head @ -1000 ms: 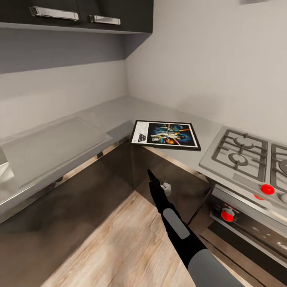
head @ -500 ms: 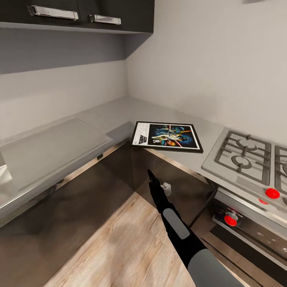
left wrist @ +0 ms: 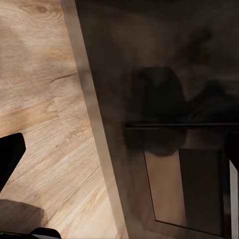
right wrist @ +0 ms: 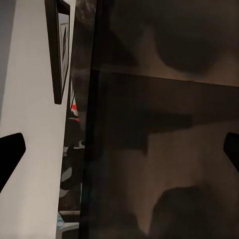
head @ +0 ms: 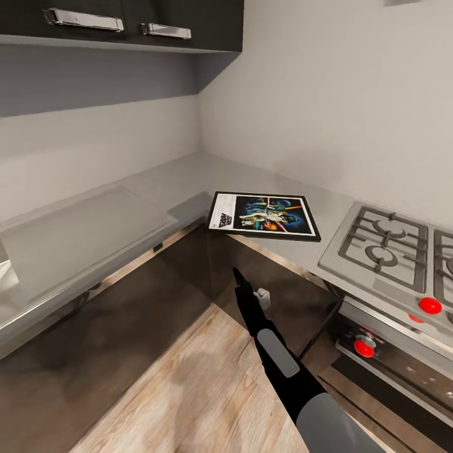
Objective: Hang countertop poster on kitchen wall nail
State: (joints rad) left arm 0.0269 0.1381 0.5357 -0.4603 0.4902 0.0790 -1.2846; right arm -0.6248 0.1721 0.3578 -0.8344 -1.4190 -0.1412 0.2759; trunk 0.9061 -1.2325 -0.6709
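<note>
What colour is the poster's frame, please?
Black, around a white border; the poster shows best in the head view.

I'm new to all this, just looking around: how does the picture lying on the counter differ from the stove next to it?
The poster is a thin, black-framed, colourful print; the gas hob is grey steel with grey grates and red knobs. The poster overhangs the countertop's inner corner edge; the hob sits set into the worktop. Both lie flat.
</note>
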